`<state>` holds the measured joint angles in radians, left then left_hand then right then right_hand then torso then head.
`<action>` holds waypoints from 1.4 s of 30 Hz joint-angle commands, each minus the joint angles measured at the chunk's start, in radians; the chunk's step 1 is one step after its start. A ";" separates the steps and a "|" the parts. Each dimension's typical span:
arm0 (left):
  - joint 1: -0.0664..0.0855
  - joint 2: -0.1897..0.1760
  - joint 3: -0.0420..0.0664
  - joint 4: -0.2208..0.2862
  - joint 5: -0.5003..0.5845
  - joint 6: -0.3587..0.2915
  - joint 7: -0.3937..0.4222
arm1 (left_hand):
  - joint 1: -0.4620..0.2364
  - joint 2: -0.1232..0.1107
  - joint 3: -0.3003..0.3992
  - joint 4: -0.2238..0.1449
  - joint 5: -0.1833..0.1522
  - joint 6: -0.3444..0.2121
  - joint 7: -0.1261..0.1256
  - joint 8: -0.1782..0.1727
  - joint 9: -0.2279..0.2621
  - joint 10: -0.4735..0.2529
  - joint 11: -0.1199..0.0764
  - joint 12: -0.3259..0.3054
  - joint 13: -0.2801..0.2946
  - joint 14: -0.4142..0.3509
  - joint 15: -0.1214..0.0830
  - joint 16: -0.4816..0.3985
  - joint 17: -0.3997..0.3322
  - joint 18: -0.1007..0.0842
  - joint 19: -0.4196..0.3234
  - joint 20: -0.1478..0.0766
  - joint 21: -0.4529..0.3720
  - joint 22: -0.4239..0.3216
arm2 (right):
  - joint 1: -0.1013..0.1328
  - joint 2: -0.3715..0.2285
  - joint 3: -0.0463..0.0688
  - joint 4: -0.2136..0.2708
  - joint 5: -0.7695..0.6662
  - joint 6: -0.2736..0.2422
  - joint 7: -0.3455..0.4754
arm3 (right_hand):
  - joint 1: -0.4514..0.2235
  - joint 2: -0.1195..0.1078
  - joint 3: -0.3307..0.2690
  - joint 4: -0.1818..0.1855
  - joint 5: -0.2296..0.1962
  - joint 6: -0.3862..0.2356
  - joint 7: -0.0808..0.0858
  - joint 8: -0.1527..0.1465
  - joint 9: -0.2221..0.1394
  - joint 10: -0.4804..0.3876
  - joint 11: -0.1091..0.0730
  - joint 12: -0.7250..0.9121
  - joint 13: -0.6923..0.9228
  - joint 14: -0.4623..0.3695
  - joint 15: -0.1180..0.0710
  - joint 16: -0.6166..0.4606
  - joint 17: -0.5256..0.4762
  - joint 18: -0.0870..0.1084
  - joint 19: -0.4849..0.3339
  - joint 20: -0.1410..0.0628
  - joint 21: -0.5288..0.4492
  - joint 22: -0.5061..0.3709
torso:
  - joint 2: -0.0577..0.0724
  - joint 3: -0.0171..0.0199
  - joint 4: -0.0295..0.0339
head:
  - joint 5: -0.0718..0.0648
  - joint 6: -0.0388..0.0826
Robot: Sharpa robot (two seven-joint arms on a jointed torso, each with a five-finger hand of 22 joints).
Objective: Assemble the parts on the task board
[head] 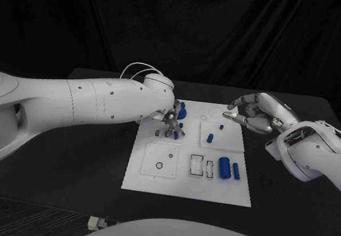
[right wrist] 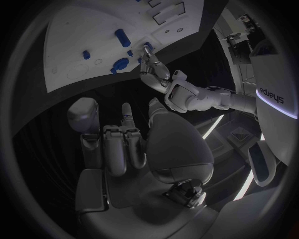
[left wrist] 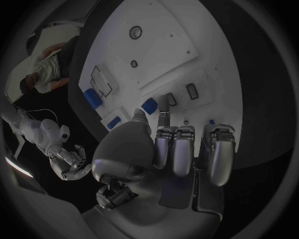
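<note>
While the right hand [head: 252,117] hovers clenched, the left hand [head: 170,120] is near a blue part [head: 175,135].

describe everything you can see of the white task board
The task board is a flat white rectangular plate lying on the black table between the two arms. It looks like matte plastic, with raised square panels, small round holes and rectangular slots. Small blue parts lie or stand on it, mostly at its right and far side. The left hand reaches over its far left corner beside a blue part; contact is unclear.
</note>
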<state>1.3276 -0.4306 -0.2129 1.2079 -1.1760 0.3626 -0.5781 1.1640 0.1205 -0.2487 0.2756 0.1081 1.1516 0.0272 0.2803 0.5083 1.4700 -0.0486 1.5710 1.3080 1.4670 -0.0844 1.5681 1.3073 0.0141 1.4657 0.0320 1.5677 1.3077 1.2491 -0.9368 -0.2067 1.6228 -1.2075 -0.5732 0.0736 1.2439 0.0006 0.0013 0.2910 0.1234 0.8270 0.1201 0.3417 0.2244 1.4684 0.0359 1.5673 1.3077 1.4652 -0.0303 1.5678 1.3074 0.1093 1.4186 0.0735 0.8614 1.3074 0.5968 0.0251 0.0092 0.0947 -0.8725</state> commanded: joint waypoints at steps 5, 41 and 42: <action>-0.005 0.005 0.001 0.001 0.005 0.017 0.010 | 0.040 -0.007 0.020 -0.011 0.136 -0.006 0.001 -0.025 0.009 0.101 0.007 0.000 0.263 0.104 -0.003 0.003 0.264 -0.014 0.105 -0.006 0.003 0.263 | -0.002 -0.001 0.001 0.000 -0.001 0.011 -0.024 | -0.013 0.001 -0.009 0.000 0.008 -0.008 -0.001 0.009 0.002 0.102 0.004 0.004 0.263 0.106 0.002 0.003 0.263 0.007 -0.004 0.003 -0.007 0.108 | 0.000 0.0000 -0.0001 | 0.000 0.000; -0.013 -0.001 0.001 0.004 0.005 0.027 -0.002 | 0.194 -0.048 0.152 -0.078 0.269 0.019 -0.018 -0.061 0.047 0.101 -0.009 0.000 0.263 0.104 -0.017 0.003 0.264 -0.014 0.105 -0.018 0.003 0.263 | -0.003 0.000 0.001 -0.002 -0.001 0.014 -0.031 | -0.008 0.007 -0.009 -0.005 0.023 -0.002 -0.003 0.031 0.011 0.102 0.004 0.004 0.263 0.106 0.002 0.003 0.263 0.008 -0.005 0.003 -0.015 0.107 | 0.000 -0.0004 0.0001 | 0.006 0.000; -0.013 -0.002 0.001 0.006 0.005 0.024 -0.003 | 0.195 -0.048 0.156 -0.079 0.270 0.020 -0.018 -0.061 0.048 0.101 -0.010 0.000 0.263 0.104 -0.017 0.003 0.264 -0.014 0.105 -0.018 0.003 0.263 | -0.004 0.000 0.001 -0.002 -0.001 0.014 -0.032 | -0.007 0.007 -0.009 -0.006 0.025 -0.002 -0.003 0.033 0.012 0.102 0.004 0.004 0.263 0.106 0.002 0.003 0.263 0.008 -0.005 0.003 -0.015 0.107 | 0.000 -0.0004 0.0001 | 0.006 0.000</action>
<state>1.3169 -0.4328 -0.2122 1.2104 -1.1757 0.3776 -0.5798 1.3464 0.0676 -0.1039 0.1998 0.3770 1.1683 0.0107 0.2129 0.5545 1.4640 -0.0510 1.5713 1.3096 1.4651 -0.0965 1.5681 1.3080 0.0140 1.4658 0.0174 1.5677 1.3075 1.2482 -0.9366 -0.2067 1.6206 -1.2075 -0.5630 0.0619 1.2365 0.0081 -0.0069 0.2883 0.1447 0.8270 0.1202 0.3721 0.2355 1.4684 0.0359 1.5673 1.3074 1.4652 -0.0303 1.5678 1.3073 0.1092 1.4186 0.0734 0.8498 1.3078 0.5965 0.0247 0.0092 0.1002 -0.8725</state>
